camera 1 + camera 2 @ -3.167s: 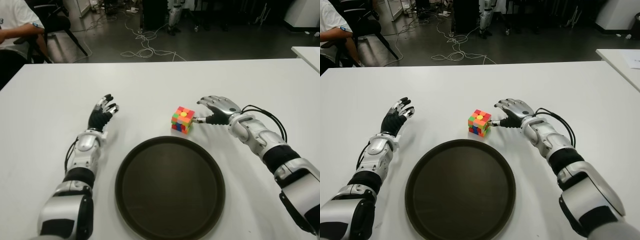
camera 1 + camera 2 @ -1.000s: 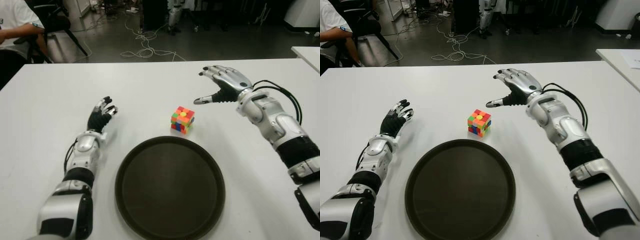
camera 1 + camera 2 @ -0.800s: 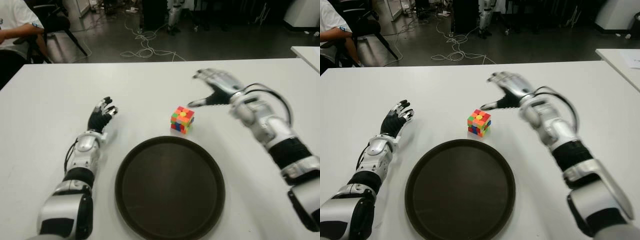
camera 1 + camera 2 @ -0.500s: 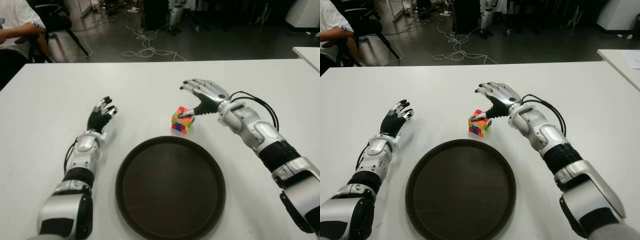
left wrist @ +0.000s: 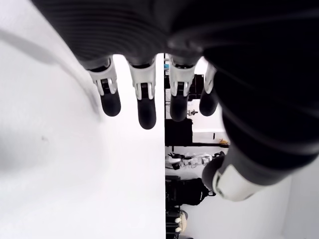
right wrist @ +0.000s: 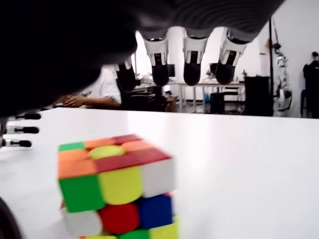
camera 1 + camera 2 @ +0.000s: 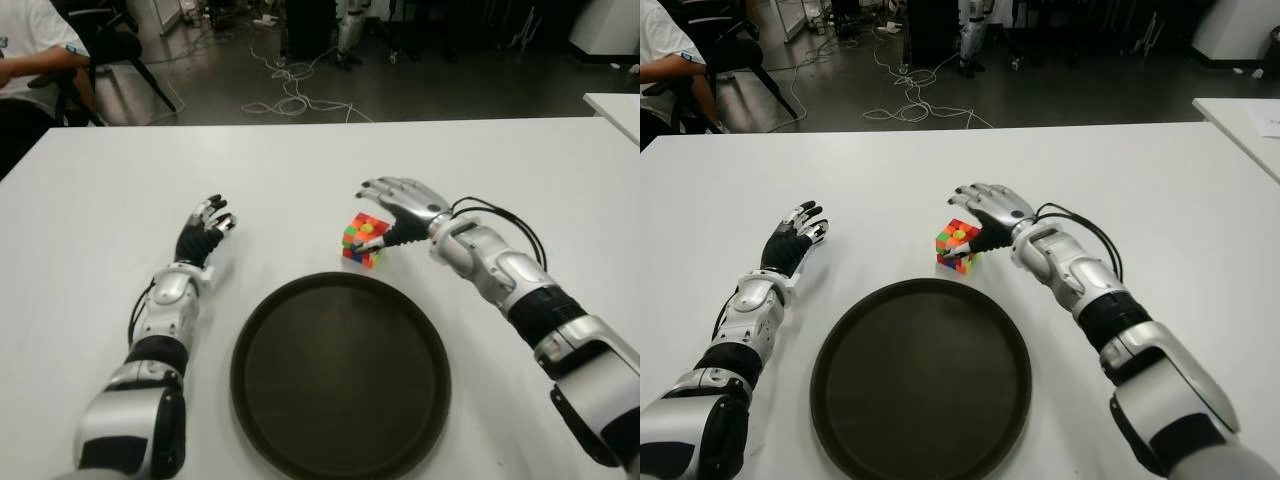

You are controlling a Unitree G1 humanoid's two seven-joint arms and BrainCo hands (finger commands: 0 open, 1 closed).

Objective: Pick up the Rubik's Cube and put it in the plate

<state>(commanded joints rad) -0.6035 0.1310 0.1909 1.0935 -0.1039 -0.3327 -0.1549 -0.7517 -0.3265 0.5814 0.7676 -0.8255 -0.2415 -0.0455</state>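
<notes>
A workshop floor strewn with cables (image 7: 285, 95) runs along the far side, with a seated person (image 7: 25, 60) at the far left; in front of it a white table (image 7: 90, 200) fills the scene. The largest thing on it is the dark round plate (image 7: 262, 330), near the robot at centre, with nothing in it.

The right arm reaches in from the near right toward the middle of the table. A second ago its hand was raised and well apart from the cube on the far right; it has since swept left and come down, so the right hand (image 7: 398, 208) now hovers over and against the right side of the Rubik's Cube (image 7: 361, 238). Its fingers (image 6: 160, 67) are spread above the cube and not wrapped around it; in the eye views the thumb seems to touch the cube's right face. It holds nothing yet.

The left hand (image 7: 203, 228) shows left of the plate, fingers extended and empty, unchanged.

The cube sits on the table just beyond the plate's far rim, standing flat, as it did earlier. The approach looks finished; closing the fingers, lifting and carrying it to the plate remain.
</notes>
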